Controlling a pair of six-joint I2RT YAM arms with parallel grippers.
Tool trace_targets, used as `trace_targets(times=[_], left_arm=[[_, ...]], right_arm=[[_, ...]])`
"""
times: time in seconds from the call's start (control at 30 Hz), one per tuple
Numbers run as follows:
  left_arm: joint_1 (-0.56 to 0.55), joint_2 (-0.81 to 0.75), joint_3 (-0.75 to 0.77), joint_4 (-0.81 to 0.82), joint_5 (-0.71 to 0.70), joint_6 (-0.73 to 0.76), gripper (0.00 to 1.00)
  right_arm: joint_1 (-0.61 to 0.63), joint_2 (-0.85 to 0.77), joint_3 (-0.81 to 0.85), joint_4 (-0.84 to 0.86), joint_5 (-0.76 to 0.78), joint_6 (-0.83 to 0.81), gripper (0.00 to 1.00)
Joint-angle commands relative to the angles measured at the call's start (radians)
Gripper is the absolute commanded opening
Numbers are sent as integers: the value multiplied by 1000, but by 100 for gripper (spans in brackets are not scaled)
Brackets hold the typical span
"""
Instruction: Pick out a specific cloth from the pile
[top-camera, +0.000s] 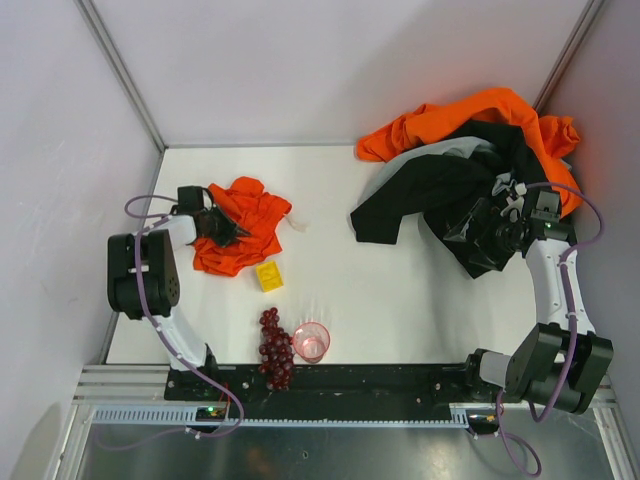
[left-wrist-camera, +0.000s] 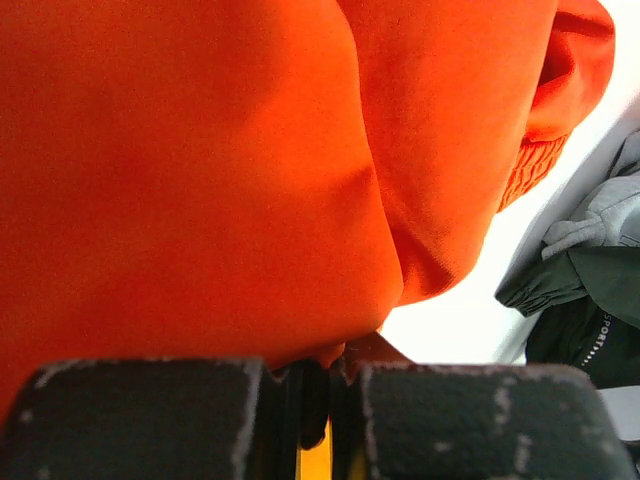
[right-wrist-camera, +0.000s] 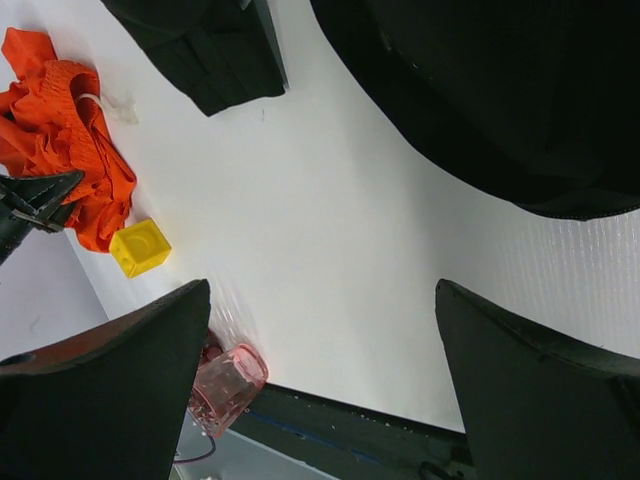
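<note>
Overhead view of the bench with both arms mounted at its near edge.

**Cloth.** The small orange-red cloth lies crumpled close to the left edge of the bench, about midway between the far and near edges and well apart from the pile. Its white cord trails from its right side onto the bare surface.

**Left arm.** The left gripper sits on the left part of the cloth. In the left wrist view its fingers are clenched together, with a small fold of the cloth caught at their tips. The fabric fills most of that view.

**Right arm.** The right gripper is over the near side of the pile, above the black garment. In the right wrist view the jaws stand wide apart, released, with bare bench surface showing between them.

**Pile.** The pile occupies the far right corner. A large bright orange garment lies at the back, a light grey garment shows between it and the black one, and the black garment spreads toward the centre of the bench.

**Other items.**
- A yellow block lies just beside the near side of the cloth.
- A bunch of dark red grapes lies at the near edge, left of centre.
- A pink transparent cup lies just beside the grapes, on their right.
</note>
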Motion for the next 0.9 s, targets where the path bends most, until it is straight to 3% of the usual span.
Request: trace_targets(times=[0.0,0.3,0.43,0.67,0.87], left_arm=[[6,61,-49,-46,-78,9,1],[5,31,-49,-44,-73,14,1],[6,-17,-58,-44,-67,22,9],[6,-114,-76,-45,-27,38,34],[6,-211,-105,-44,22,40,67]], right_arm=[[8,-24,-3,18,8,-8,99],[15,-31,-8,19,9,-6,99],[20,-32,-12,20,12,-4,99],[38,-35,-19,25,15,5,99],[51,-44,-19,23,18,11,99]])
